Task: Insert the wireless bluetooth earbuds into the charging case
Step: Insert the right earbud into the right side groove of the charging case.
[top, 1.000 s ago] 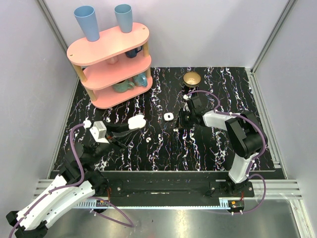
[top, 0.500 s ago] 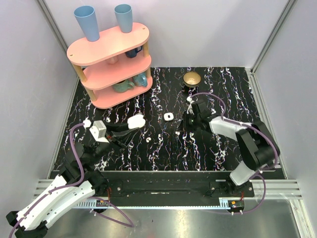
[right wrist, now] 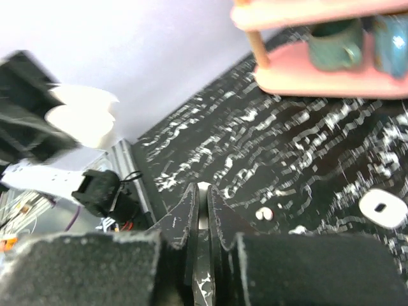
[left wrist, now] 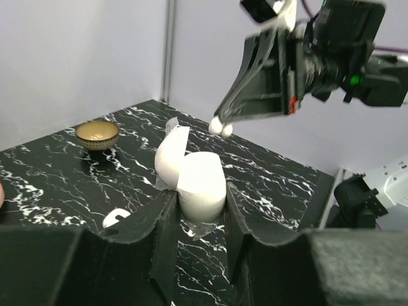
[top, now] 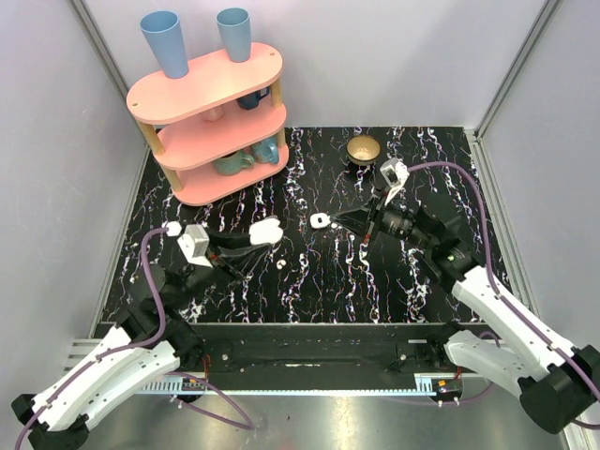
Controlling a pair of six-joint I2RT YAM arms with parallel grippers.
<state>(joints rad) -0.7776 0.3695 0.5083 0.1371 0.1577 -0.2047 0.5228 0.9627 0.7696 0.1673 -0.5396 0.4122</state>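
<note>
My left gripper (top: 255, 238) is shut on the white charging case (top: 265, 231) and holds it above the table; in the left wrist view the case (left wrist: 199, 183) sits between the fingers with its lid (left wrist: 171, 152) up. My right gripper (top: 336, 223) points left toward the case and is shut on a white earbud (left wrist: 222, 127), which hangs just beyond and above the case. That earbud shows as a white sliver (right wrist: 204, 189) between the right fingertips. The second earbud (top: 281, 264) lies on the black marbled table; it also shows in the right wrist view (right wrist: 263, 215).
A small white oval piece with a dark slot (top: 321, 220) lies on the table under the right gripper's tip. A gold bowl (top: 363, 148) stands at the back. A pink three-tier shelf (top: 211, 112) with cups stands at the back left.
My right arm has unfolded and lifted off the table, swinging its gripper to point left at the case with the earbud in it. My left gripper with the case has shifted slightly right.
</note>
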